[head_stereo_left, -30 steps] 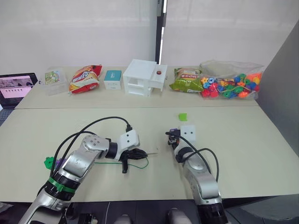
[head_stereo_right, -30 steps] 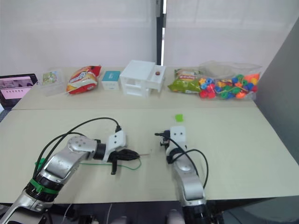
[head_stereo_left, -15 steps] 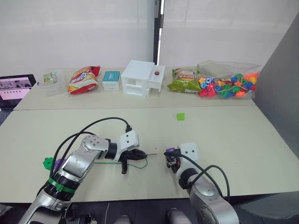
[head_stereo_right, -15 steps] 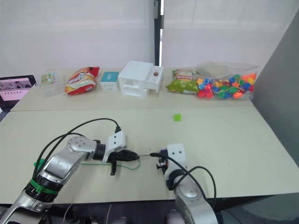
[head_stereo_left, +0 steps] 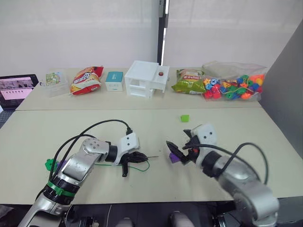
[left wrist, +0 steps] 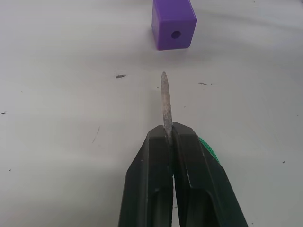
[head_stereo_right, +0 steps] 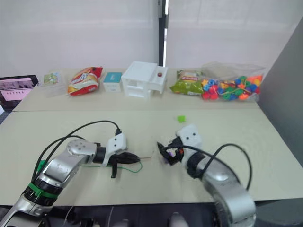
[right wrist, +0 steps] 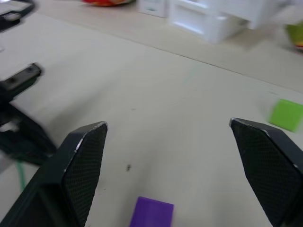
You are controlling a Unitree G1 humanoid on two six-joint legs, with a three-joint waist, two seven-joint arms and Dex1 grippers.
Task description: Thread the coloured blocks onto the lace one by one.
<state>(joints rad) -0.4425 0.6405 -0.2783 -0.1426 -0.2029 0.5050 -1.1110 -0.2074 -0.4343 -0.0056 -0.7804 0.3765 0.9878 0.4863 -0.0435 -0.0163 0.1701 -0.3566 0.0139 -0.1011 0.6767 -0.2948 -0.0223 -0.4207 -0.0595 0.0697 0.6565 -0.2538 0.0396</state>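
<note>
Left gripper (left wrist: 168, 137) pinched tight on the lace (head_stereo_left: 140, 168) just behind its stiff tip (left wrist: 164, 101), low over the near table (head_stereo_left: 265, 142); tip pointing across bare tabletop at the purple block (left wrist: 173, 24), close to it but apart, with the block's hole facing the tip. Rest of the lace looping green on the table beside and behind that gripper. Right gripper (right wrist: 175, 156) spread wide and holding nothing, hovering above the same purple block (head_stereo_left: 174, 156), which lies flat on the table between and below the two fingers (right wrist: 78, 165), touching neither. Light green block (head_stereo_left: 184, 118) alone farther back on the table, well apart from both grippers, with bare surface all round it. More small pieces, green and purple (head_stereo_left: 51, 164), near the table's left front edge beside the left arm; too small to tell more. Broad open tabletop to the right of the right arm and between the grippers and the seam with the far table (head_stereo_left: 42, 101). Along the far table: snack bags (head_stereo_left: 85, 79), a white box (head_stereo_left: 146, 78), a bag of beads (head_stereo_left: 232, 85).
</note>
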